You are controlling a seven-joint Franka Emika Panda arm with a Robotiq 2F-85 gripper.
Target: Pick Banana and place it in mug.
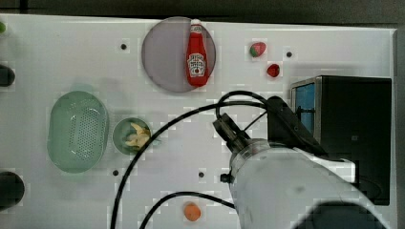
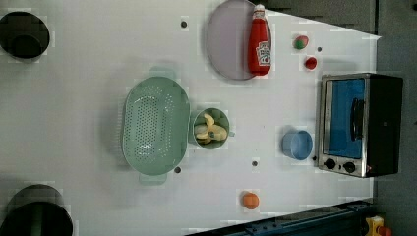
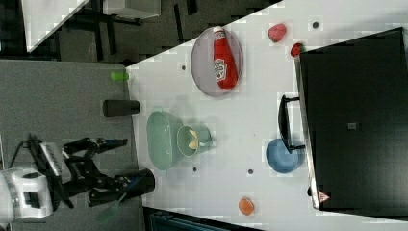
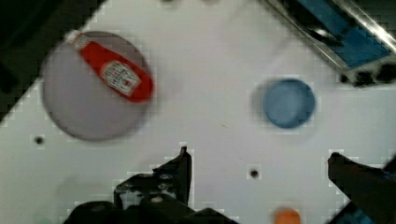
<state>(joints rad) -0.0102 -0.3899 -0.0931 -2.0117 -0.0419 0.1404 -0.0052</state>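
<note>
The pale yellow banana (image 2: 212, 129) lies inside the small dull-green mug (image 2: 193, 131), which stands right beside the colander. In the top view the banana (image 1: 138, 136) shows curled within the mug (image 1: 118, 131). In the right view the mug (image 3: 206, 137) shows the banana (image 3: 193, 138) at its mouth. My gripper (image 4: 259, 161) is open and holds nothing. It hangs high over the bare table between the grey plate and the blue cup, well away from the mug. In the top view the white arm (image 1: 286, 186) reaches in from the top view's lower right.
A pale-green colander (image 2: 155, 125) touches the mug. A ketchup bottle (image 2: 259, 42) lies on a grey plate (image 2: 226, 39). A blue cup (image 2: 297, 144) stands by the toaster oven (image 2: 359, 123). A small orange thing (image 2: 250, 200) and two red fruits (image 2: 310, 62) lie about. Dark cylinders (image 2: 22, 34) stand at the corners.
</note>
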